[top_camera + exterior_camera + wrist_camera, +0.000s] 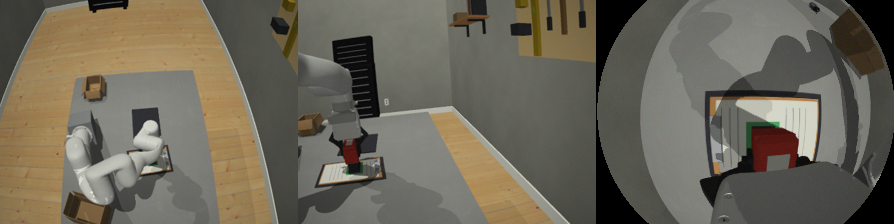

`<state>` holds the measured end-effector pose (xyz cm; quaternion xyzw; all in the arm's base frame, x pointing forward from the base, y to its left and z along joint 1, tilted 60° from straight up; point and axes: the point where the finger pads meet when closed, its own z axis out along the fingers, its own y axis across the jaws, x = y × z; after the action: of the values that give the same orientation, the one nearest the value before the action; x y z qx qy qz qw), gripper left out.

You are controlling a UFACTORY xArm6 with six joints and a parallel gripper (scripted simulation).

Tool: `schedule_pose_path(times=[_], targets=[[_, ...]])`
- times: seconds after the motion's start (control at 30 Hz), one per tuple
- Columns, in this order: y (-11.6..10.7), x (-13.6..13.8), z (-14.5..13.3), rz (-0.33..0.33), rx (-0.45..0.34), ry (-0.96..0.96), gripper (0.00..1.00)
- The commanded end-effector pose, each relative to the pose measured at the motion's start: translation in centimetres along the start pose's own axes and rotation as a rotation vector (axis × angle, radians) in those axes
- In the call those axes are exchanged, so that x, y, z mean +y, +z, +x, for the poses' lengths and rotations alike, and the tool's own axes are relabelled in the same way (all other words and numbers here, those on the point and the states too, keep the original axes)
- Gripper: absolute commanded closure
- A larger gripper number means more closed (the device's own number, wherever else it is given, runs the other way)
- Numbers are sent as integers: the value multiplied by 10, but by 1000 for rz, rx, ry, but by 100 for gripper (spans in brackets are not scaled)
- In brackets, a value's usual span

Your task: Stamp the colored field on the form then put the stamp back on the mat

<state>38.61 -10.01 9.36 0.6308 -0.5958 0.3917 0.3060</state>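
My gripper [350, 146] is shut on the red stamp [351, 155] and holds it upright. The stamp's dark base [353, 168] stands on the green field [348, 170] of the white form [347, 171], which lies on a clipboard with an orange rim. In the wrist view the red stamp [774, 152] covers most of the green field [764, 125]. From above, the arm hides the stamp; only the form [159, 162] and a strip of green [153, 163] show. The dark mat [146, 120] lies just behind the form, partly under the arm.
An open cardboard box [94, 87] stands at the back left and another [85, 209] at the front by the arm's base [80, 126]. A metal clip [375, 164] sits at the form's right end. A black drawer cabinet stands against the far wall.
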Motion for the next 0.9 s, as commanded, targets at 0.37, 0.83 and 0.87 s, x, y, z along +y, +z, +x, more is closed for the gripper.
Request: schedule_pose_path(times=[0.37,0.83,0.87], targets=[[3,-1,0,3,-1,1,71],[24,-1,0,3,-1,1,71],[24,-1,0,3,-1,1,71]])
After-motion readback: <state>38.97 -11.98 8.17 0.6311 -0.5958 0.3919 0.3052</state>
